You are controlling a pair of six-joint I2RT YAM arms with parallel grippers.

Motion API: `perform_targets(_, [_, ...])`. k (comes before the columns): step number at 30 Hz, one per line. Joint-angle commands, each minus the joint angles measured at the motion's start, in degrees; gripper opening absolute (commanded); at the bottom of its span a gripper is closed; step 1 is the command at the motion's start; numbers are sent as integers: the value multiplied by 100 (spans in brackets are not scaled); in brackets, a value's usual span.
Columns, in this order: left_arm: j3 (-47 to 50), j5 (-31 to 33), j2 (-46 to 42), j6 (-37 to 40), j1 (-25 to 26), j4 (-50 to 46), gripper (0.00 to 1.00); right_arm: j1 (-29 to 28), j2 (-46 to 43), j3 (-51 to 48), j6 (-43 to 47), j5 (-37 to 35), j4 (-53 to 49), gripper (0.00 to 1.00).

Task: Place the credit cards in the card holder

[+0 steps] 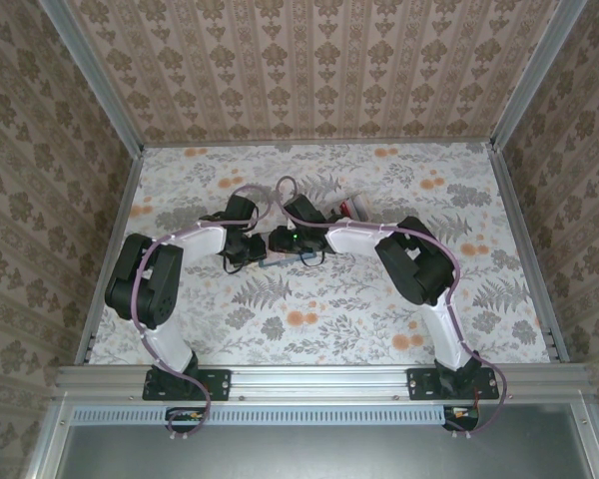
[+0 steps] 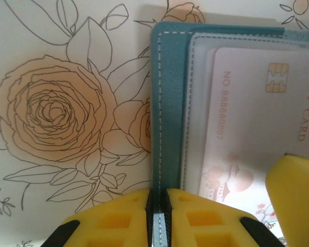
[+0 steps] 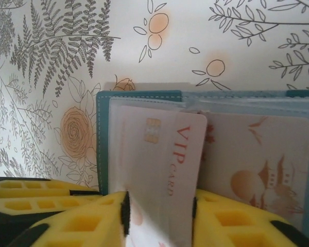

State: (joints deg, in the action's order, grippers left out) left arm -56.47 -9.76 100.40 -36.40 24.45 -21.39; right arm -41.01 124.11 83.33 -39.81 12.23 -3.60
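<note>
Floral table: left gripper pinches card holder; right gripper, half-open, straddles credit card pointing lengthwise in.

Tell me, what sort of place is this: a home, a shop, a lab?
Most likely a robot test booth, not a real room: a left arm and right arm bolted to a metal rail, a metal frame at the corners, and wallpapered walls around a floral table.

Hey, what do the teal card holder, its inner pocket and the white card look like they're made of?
Card holder: likely faux leather, matte, fine grain with white stitching. Inner pocket: seemingly frosted clear plastic; the card shows through it. White card: probably smooth plastic, with printed lettering and a gold chip.
</note>
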Motion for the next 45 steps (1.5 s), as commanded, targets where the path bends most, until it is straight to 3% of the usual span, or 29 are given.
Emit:
perform_targets(1, [126,-581,401,-12,275,172,17,-184,-2,-133,278,-61,-899,42])
perform_targets(12, [286,-552,397,-24,216,240,17,161,-391,-535,500,-623,-1115,51])
perform_targets(21, [323,-562,367,-47,216,261,17,235,-597,-461,785,-971,-1388,52])
perform_targets(33, [218,-571,366,-19,227,175,17,291,-1060,-327,862,-295,-1378,50])
perform_targets(45, [158,-571,401,-6,233,185,17,673,-1809,-514,1594,-577,-2466,47])
